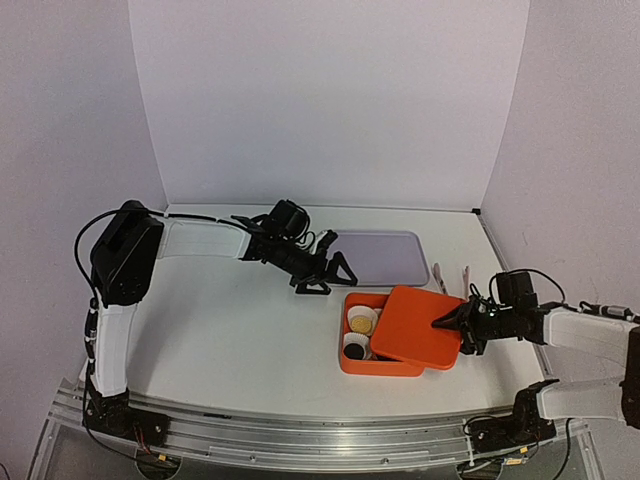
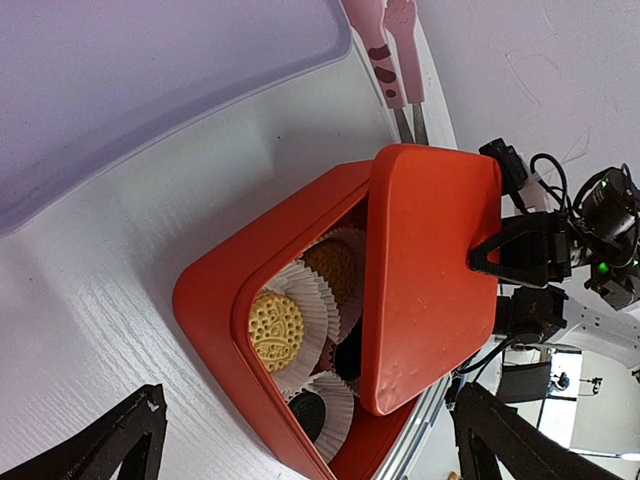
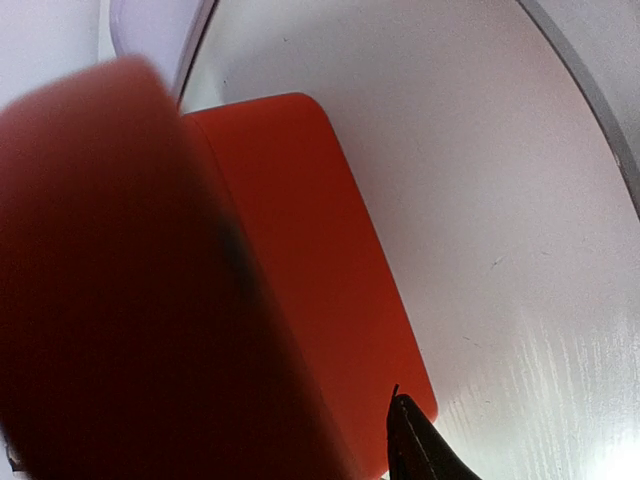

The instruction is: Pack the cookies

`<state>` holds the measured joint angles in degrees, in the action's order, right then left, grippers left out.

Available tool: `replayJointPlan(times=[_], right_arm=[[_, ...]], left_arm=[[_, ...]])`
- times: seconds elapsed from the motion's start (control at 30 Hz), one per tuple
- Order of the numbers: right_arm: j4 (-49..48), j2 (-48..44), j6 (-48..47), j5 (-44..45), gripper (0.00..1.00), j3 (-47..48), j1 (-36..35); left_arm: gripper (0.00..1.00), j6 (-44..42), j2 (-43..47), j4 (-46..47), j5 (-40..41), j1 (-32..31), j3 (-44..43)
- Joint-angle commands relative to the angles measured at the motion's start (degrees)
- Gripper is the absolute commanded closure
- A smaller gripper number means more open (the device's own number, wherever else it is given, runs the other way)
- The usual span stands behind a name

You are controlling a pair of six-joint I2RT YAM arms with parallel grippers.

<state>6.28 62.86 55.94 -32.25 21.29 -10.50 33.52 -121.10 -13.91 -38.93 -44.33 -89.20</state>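
Observation:
An orange box (image 1: pixel 352 362) sits on the table right of centre. In it are white paper cups with cookies: a golden one (image 1: pixel 361 321) and a black one (image 1: pixel 354 350). The left wrist view shows the golden cookie (image 2: pixel 275 330), a darker golden one (image 2: pixel 333 268) and a black one (image 2: pixel 310 415); others are hidden under the lid. My right gripper (image 1: pixel 456 325) is part open on the orange lid (image 1: pixel 425 325), holding it tilted over the box's right part. The lid (image 3: pixel 300 260) fills the right wrist view beside one finger (image 3: pixel 418 445). My left gripper (image 1: pixel 326 276) is open and empty, left of and behind the box.
A lilac tray (image 1: pixel 378 255) lies behind the box, also in the left wrist view (image 2: pixel 150 90). Pink tongs (image 1: pixel 450 276) lie right of the tray, behind the lid. White walls stand at the back and sides.

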Motion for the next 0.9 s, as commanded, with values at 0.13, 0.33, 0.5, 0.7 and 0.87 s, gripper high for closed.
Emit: replayJointPlan(times=[0.13, 0.33, 0.5, 0.7, 0.87], right_arm=[[2.91, 2.54, -2.86, 1.06, 0.52, 3.73, 0.33], [3.13, 6.64, -3.94, -0.56, 0.47, 4.67, 0.36], [3.65, 9.01, -5.35, -1.21, 0.42, 6.22, 0.34], [3.87, 12.23, -8.04, -4.74, 0.42, 8.54, 0.39], [6.14, 16.0, -11.98, -8.2, 0.43, 11.83, 0.25]], left_arm=[[0.0, 0.14, -0.7, 0.08, -1.34, -0.52, -3.17], [0.0, 0.23, -0.88, 0.82, -2.15, -0.94, -3.25], [0.0, 0.23, -0.87, 1.28, -2.49, -1.4, -2.76], [0.0, 0.23, -1.03, 1.36, -2.81, -1.79, -2.0], [0.0, 0.3, -1.38, 1.4, -3.06, -2.06, -1.77]])
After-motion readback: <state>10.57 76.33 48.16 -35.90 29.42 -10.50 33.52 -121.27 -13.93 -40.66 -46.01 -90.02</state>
